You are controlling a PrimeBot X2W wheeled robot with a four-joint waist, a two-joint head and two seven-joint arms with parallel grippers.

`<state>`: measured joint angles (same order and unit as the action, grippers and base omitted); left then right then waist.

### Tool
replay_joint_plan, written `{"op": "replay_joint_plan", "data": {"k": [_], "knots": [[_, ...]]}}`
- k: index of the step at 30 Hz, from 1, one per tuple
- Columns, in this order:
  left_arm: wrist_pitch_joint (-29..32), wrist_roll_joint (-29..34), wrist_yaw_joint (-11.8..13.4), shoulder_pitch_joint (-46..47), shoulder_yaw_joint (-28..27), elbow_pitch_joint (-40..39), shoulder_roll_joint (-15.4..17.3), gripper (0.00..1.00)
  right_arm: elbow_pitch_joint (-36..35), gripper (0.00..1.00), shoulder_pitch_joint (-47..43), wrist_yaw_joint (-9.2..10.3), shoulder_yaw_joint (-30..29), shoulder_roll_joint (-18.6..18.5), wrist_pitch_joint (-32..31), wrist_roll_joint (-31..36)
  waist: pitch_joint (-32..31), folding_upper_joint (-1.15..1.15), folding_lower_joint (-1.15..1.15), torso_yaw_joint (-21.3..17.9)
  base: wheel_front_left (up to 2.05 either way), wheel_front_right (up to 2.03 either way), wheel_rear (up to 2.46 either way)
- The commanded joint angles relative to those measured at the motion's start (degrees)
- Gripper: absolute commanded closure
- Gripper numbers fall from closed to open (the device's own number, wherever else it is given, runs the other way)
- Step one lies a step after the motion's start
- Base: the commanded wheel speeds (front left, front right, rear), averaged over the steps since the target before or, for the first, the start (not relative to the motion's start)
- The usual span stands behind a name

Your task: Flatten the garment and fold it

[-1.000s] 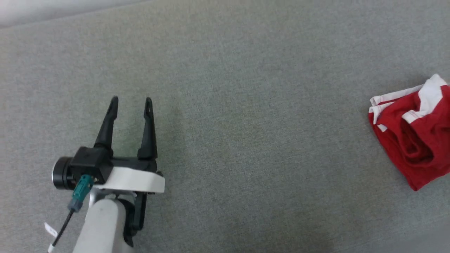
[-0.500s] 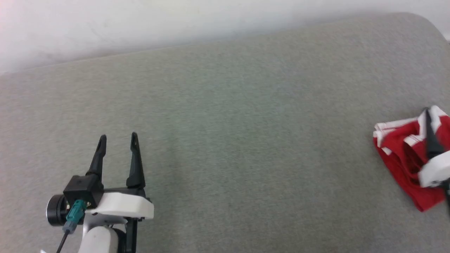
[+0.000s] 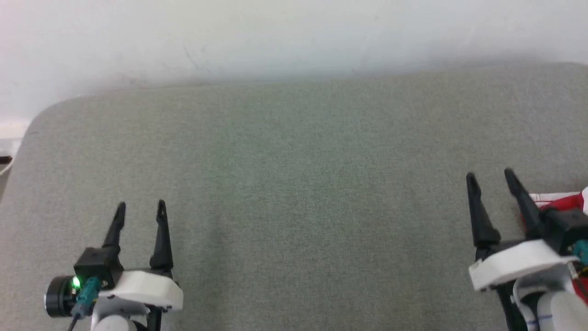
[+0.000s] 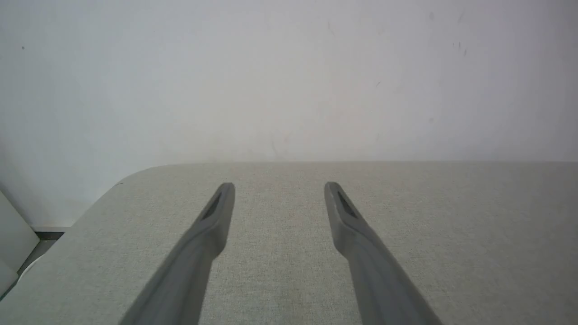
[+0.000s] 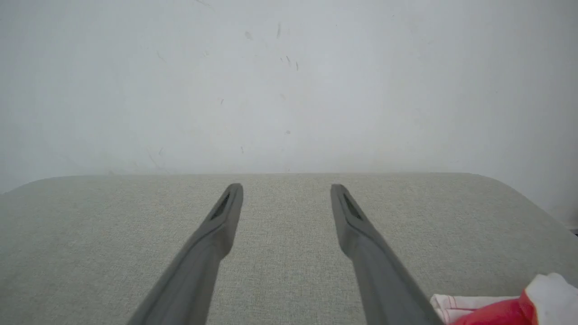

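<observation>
While the left gripper (image 3: 141,204) and right gripper (image 3: 489,175) both stand open and empty, the bunched garment (image 3: 560,202) lies just beside the right gripper's outer side, well apart from the left.

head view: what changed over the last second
The view tilted up, bringing the white wall in. The right gripper came in at lower right, beside the crumpled bright red shorts with white stripe. Nothing grasped; the left gripper stays open, shorts still crumpled.
</observation>
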<state>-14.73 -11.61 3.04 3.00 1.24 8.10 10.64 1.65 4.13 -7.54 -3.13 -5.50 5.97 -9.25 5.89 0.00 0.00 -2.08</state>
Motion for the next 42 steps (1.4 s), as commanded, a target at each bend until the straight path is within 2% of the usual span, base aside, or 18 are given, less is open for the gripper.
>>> {"op": "replay_joint_plan", "data": {"k": [1, 7, 16, 17, 42], "knots": [[-0.3, 0.0, -0.6, -1.2, 0.4, 0.6, 0.3, 0.0, -0.7, 0.0, -1.8, 0.05, 0.0, 0.5, -0.3, -0.1, -1.6, 0.0, 0.0, 0.5, 0.0, 0.0, 0.0], [-0.2, -0.4, -1.2, -2.8, 1.6, 2.4, -0.1, 0.0, -2.7, 0.0, -6.2, 0.05, 2.0, 1.7, -1.5, 0.1, -3.5, 0.0, 0.0, 0.2, 0.0, 0.0, 0.0], [0.0, -1.0, -1.2, -3.4, 2.3, 3.1, -0.1, 0.0, -3.7, 0.0, -7.4, 0.05, 3.2, 2.1, -2.7, 0.6, -4.3, 0.0, 0.0, 0.4, 0.0, 0.0, 0.0], [0.1, -0.6, -1.0, -2.9, 2.2, 2.9, -0.2, 1.0, -3.3, 1.0, -6.9, 0.01, 3.2, 1.9, -2.5, 0.2, -4.3, 0.0, 0.0, 0.4, 0.0, 0.0, 0.0], [2.3, 1.3, -1.3, -2.9, 1.7, 1.2, -1.3, 1.0, -3.0, 1.0, -6.5, 0.02, 3.2, 2.0, -3.0, 1.6, -4.5, 0.0, 0.0, 0.7, 0.0, 0.0, 0.0]]}}
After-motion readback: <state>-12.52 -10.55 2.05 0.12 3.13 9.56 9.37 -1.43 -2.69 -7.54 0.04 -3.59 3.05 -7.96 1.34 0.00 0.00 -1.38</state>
